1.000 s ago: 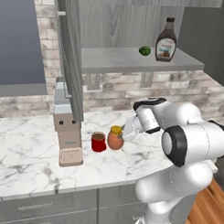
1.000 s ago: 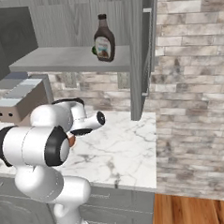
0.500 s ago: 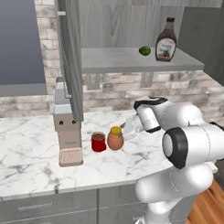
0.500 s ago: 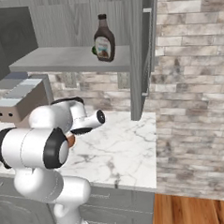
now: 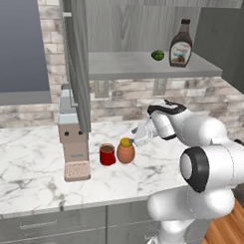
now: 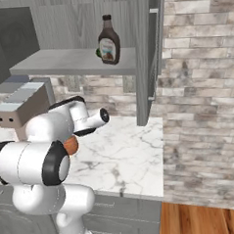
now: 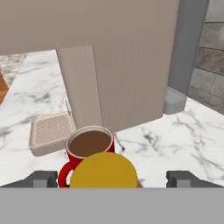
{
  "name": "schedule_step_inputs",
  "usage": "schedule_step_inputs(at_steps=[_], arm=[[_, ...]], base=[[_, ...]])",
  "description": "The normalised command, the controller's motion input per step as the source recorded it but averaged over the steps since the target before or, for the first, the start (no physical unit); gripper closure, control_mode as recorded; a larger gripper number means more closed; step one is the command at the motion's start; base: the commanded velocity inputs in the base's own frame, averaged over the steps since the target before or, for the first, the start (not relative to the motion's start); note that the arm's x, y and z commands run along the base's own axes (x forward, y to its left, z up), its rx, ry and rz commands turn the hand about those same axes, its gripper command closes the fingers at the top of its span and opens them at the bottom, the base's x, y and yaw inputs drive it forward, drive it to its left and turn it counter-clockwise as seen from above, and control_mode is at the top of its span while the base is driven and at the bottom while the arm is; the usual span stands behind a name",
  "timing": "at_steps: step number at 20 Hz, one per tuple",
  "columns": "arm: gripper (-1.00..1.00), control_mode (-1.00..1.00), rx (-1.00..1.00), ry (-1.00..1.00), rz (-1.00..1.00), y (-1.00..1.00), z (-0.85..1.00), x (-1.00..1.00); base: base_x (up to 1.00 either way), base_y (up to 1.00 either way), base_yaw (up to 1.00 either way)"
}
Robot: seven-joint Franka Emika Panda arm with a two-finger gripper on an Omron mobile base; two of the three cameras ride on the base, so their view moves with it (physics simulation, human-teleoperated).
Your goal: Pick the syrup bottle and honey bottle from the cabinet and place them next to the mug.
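The honey bottle (image 5: 125, 152), a squat orange jar with a yellow lid (image 7: 103, 173), stands on the marble counter right beside the red mug (image 5: 107, 155). The mug (image 7: 89, 144) sits just beyond the lid in the hand view. My gripper (image 5: 138, 138) hovers a little above and to the right of the jar, open. Its fingertips (image 7: 44, 178) stand wider apart than the lid and do not touch it. The syrup bottle (image 5: 181, 49) is upright on the cabinet shelf (image 5: 121, 66); in the right base view the syrup bottle (image 6: 108, 46) is near the shelf's right end.
A beige coffee machine (image 5: 73, 144) with a drip tray (image 7: 49, 131) stands just left of the mug. The open cabinet door (image 5: 76, 57) hangs above it. A small green fruit (image 5: 157, 55) lies left of the syrup bottle. A brick wall (image 6: 206, 94) backs the counter.
The hand has lifted slightly up and away from the honey bottle. Jar, mug and syrup bottle have stayed where they were.
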Motion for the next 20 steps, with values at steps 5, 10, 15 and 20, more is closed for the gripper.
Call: schedule_step_inputs(at_steps=[5, 10, 15, 20], arm=[[-1.0, -1.0, 0.0, 0.0, -0.03, 0.0, 0.39, 0.0], [-1.0, -1.0, 0.0, 0.0, -0.13, 0.0, 0.27, 0.0], [-1.0, -1.0, -0.02, 0.0, -0.27, 0.0, 0.2, 0.0], [-1.0, -1.0, 0.0, 0.0, -0.35, 0.0, 0.25, 0.0]], base=[[0.0, 0.0, 0.0], [0.0, 0.0, 0.0], [0.0, 0.0, 0.0], [0.0, 0.0, 0.0]])
